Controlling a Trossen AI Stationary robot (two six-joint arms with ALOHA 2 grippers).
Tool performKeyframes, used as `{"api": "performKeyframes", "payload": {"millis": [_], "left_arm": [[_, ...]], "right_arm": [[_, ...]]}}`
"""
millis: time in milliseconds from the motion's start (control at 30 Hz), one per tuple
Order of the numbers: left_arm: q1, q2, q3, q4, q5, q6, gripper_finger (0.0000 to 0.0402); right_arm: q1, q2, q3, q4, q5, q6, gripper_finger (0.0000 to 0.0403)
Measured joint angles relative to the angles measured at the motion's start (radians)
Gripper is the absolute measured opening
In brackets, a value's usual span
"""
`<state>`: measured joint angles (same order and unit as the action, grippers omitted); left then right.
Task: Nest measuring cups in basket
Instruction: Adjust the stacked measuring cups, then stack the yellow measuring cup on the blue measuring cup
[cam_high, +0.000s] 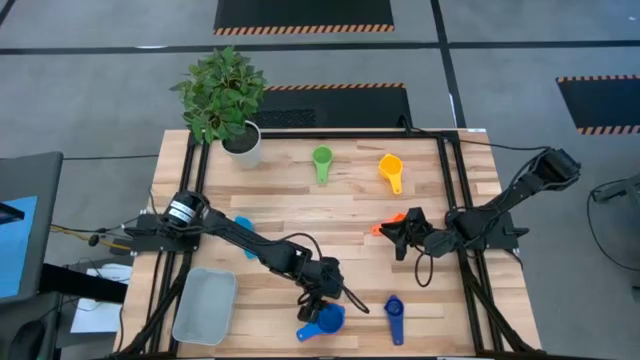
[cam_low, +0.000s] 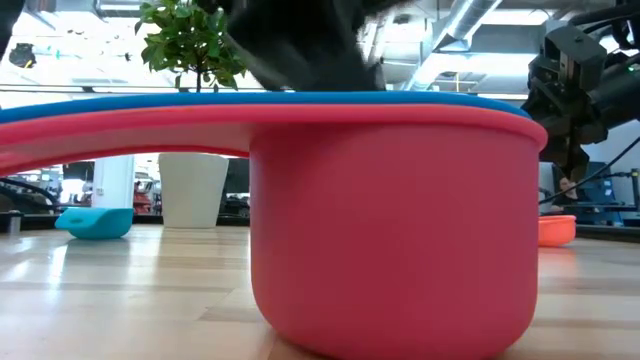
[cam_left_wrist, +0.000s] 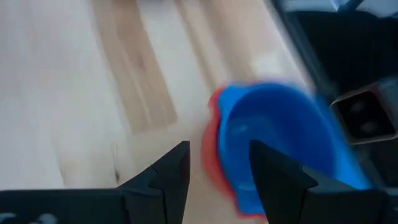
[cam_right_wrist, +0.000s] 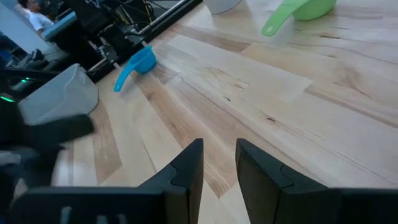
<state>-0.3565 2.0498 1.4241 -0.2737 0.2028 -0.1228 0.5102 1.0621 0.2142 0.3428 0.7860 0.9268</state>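
Note:
A blue measuring cup (cam_left_wrist: 280, 137) sits nested in a red one (cam_low: 390, 220) near the table's near edge, both standing on the wood. My left gripper (cam_left_wrist: 219, 149) is open just above them, one finger over the blue bowl and one outside the red wall. My right gripper (cam_right_wrist: 219, 146) is open and empty, hovering beside the orange cup (cam_high: 385, 228). The green (cam_high: 322, 160), yellow (cam_high: 390, 170), dark blue (cam_high: 394, 318) and light blue (cam_right_wrist: 138, 63) cups lie apart on the table. The grey-blue basket (cam_high: 205, 305) sits at the near left with nothing in it. My left gripper comes at the nested cups from above, slanting, with the near rim (cam_left_wrist: 214, 155) between its open fingers. Whether either finger touches the cups, I cannot tell.
A white plant pot (cam_high: 240, 140) with a green plant stands at the far left corner. The light blue cup lies partly under my left arm (cam_high: 250, 240). Bare wood stretches across the table's middle, and black frame rails (cam_high: 455, 180) run along its left and right sides.

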Motion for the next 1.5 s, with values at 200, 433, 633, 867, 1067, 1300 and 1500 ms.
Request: {"api": "performKeyframes", "payload": {"millis": [200,433,633,867,1067,1300,1500], "left_arm": [[0.016,0.024,-0.001,-0.004,0.011,-0.013,0.014],[0.039,0.023,-0.001,-0.083,-0.09,-0.02,0.0045],[0.093,0.014,0.003,-0.102,-0.194,-0.09,0.0014],[0.18,-0.001,0.001,-0.189,-0.299,-0.156,0.0026],[0.267,-0.003,0.002,-0.266,-0.356,-0.223,0.0037],[0.309,-0.018,-0.001,-0.321,-0.463,-0.237,0.0087],[0.323,-0.044,0.001,-0.32,-0.515,-0.211,0.014]], "right_arm": [[0.0,0.0,0.0,-0.005,0.0,0.0,0.0119],[0.0,0.0,0.0,-0.009,0.0,0.0,0.0119],[0.0,0.0,0.0,-0.011,0.0,-0.001,0.0119],[-0.013,0.0,0.0,-0.022,0.0,-0.016,0.0119],[-0.115,0.0,0.0,-0.055,-0.012,-0.026,0.0119],[-0.288,-0.004,0.02,-0.066,-0.121,-0.236,0.0122],[-0.477,-0.004,0.129,-0.21,-0.129,-0.408,0.0153]]}}
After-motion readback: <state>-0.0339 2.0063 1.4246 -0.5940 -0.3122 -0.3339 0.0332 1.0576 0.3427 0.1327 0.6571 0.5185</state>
